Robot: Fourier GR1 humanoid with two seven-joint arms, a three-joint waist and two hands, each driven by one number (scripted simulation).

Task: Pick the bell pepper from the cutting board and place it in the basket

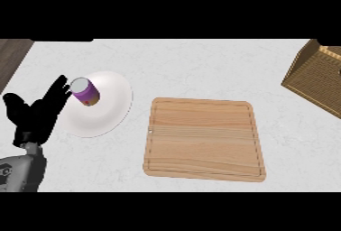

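Observation:
The wooden cutting board [203, 137] lies in the middle of the counter with nothing on it. No bell pepper shows anywhere in the head view. The woven basket [318, 77] sits at the upper right, partly cut off by the picture's edge, and its inside is mostly hidden. My left hand [33, 118] rests open at the far left with its fingers up, next to a white plate. My right hand does not show.
A white plate [106, 115] lies left of the board, with a purple can [86, 92] standing on its upper left part, close to my left fingertips. A dark wooden surface [12, 56] borders the counter's top left corner.

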